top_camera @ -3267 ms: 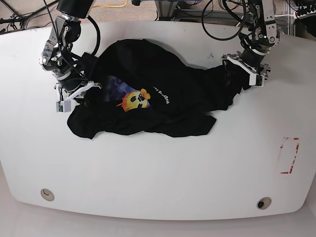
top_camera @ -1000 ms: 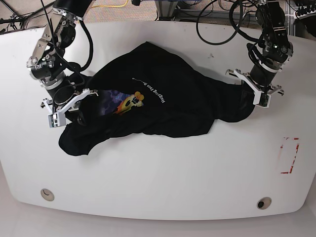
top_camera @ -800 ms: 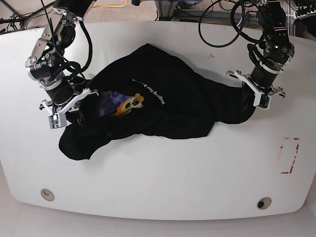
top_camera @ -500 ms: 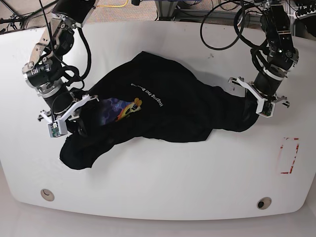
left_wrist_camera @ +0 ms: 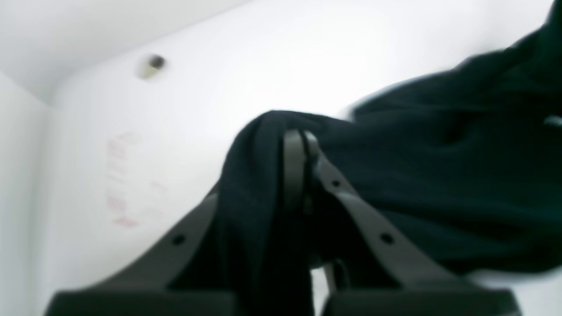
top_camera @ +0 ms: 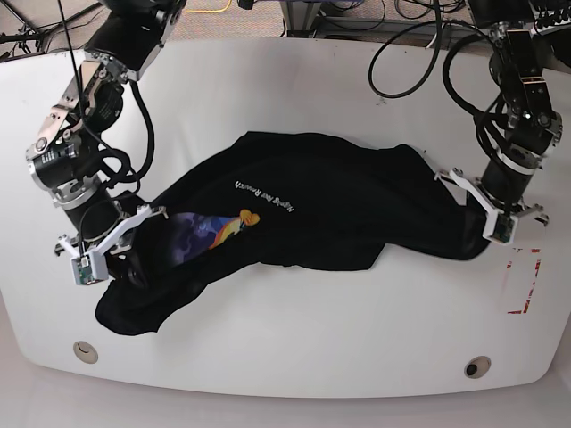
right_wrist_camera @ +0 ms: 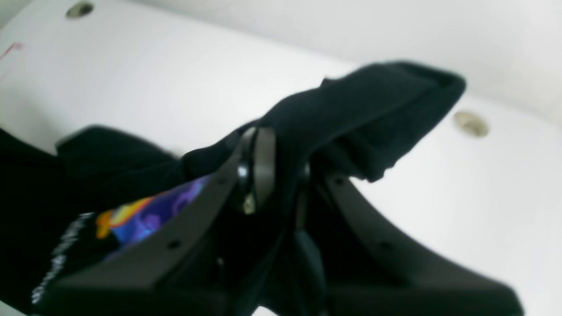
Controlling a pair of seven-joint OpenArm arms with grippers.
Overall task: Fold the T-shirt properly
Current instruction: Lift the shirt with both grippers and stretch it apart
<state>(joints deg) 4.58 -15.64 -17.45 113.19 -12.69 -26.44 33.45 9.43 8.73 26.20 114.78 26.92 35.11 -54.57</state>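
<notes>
The black T-shirt (top_camera: 330,205) hangs stretched between my grippers over the middle of the white table (top_camera: 285,339), its orange-yellow print on a blue-purple patch (top_camera: 214,230) and white lettering facing up. My right gripper (top_camera: 120,254), at the left of the base view, is shut on the shirt's left end; in the right wrist view the cloth (right_wrist_camera: 360,109) drapes over its fingers (right_wrist_camera: 259,162). My left gripper (top_camera: 477,223), at the right of the base view, is shut on the shirt's right end; the left wrist view shows the black cloth (left_wrist_camera: 439,175) pinched between its fingers (left_wrist_camera: 292,166).
A red rectangular mark (top_camera: 524,281) sits on the table near the right edge, also faint in the left wrist view (left_wrist_camera: 120,184). Two round holes (top_camera: 86,350) (top_camera: 475,366) lie near the front edge. Cables and arm bases stand along the back.
Both grippers have moved toward the table's front with the shirt ends held, carrying the whole shirt nearer and stretching it wider. The left gripper also moved toward the table's right edge.
</notes>
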